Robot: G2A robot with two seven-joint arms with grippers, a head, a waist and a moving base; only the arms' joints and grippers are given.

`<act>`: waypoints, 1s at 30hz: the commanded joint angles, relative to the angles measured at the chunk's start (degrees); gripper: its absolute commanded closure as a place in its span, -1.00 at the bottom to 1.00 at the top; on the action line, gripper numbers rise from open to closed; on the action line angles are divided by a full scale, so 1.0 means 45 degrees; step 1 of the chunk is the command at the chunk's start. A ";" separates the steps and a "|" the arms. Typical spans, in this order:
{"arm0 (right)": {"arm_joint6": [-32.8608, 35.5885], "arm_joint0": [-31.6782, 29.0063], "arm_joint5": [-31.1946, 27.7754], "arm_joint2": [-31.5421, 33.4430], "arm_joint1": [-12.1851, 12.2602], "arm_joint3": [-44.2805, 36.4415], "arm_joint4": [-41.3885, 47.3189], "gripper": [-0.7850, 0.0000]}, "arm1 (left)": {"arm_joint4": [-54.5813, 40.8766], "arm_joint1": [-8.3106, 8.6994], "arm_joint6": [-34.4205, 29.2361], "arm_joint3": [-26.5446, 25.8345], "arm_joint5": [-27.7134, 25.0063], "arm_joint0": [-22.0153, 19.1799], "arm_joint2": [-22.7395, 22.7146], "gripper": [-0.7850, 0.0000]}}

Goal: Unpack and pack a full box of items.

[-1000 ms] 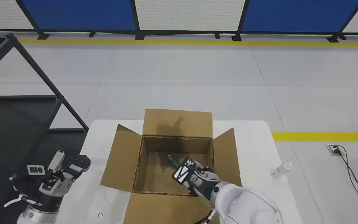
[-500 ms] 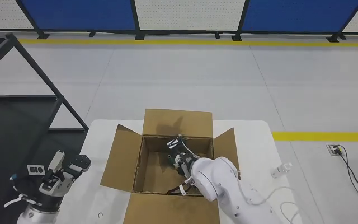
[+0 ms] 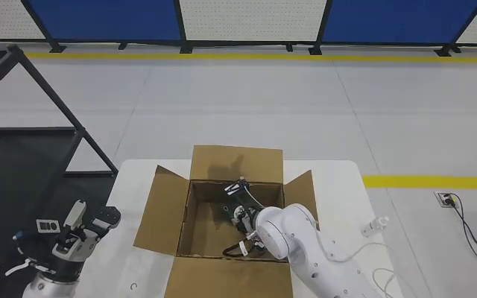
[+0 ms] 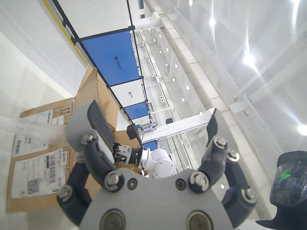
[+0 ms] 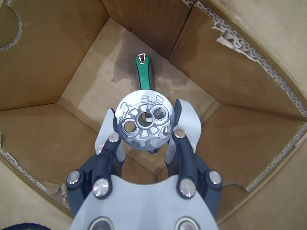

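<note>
The right fingers (image 5: 185, 120) are clamped on a round metal disc with holes. A green-handled tool lies on the floor of the cardboard box (image 3: 160, 216). To do this step well, I judge the grip should stay firm on the disc until it is set down in the box. The left fingers (image 4: 98, 123) are spread apart and empty, at 9 o'clock of the box. Count: one metal disc, one green-handled tool, one box, and one white bottle (image 3: 375, 224) at 3 o'clock on the counter (image 3: 339, 186).
</note>
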 commanded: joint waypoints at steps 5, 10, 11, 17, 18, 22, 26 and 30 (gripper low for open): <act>-0.0557 0.0662 0.0957 0.0106 -0.0340 0.1610 0.0644 1.00 | 0.0000 0.0000 0.0000 0.0000 0.0000 0.0000 0.0000 -1.00; -0.0976 0.1238 0.1633 -0.0088 -0.0670 0.3066 0.0923 1.00 | 0.0000 0.0000 0.0000 0.0000 0.0000 0.0000 0.0000 -1.00; -0.0975 0.1344 0.1730 -0.0150 -0.0743 0.3326 0.1013 1.00 | 0.0000 0.0000 0.0000 0.0000 0.0000 0.0000 0.0000 -1.00; -0.0893 0.1861 0.2199 -0.0543 -0.1126 0.4574 0.1157 1.00 | 0.0000 0.0000 0.0000 0.0000 0.0000 0.0000 0.0000 -1.00; -0.0865 0.1911 0.2228 -0.0578 -0.1174 0.4684 0.1181 1.00 | 0.0000 0.0000 0.0000 0.0000 0.0000 0.0000 0.0000 -1.00; -0.0789 0.2004 0.2265 -0.0689 -0.1308 0.4999 0.1093 1.00 | 0.0000 0.0000 0.0000 0.0000 0.0000 0.0000 0.0000 -1.00; -0.0740 0.2030 0.2347 -0.0809 -0.1426 0.5275 0.0890 1.00 | 0.0000 0.0000 0.0000 0.0000 0.0000 0.0000 0.0000 -1.00; -0.0682 0.2088 0.2343 -0.0868 -0.1540 0.5505 0.0780 0.51 | 0.0000 0.0000 0.0000 0.0000 0.0000 0.0000 0.0000 -1.00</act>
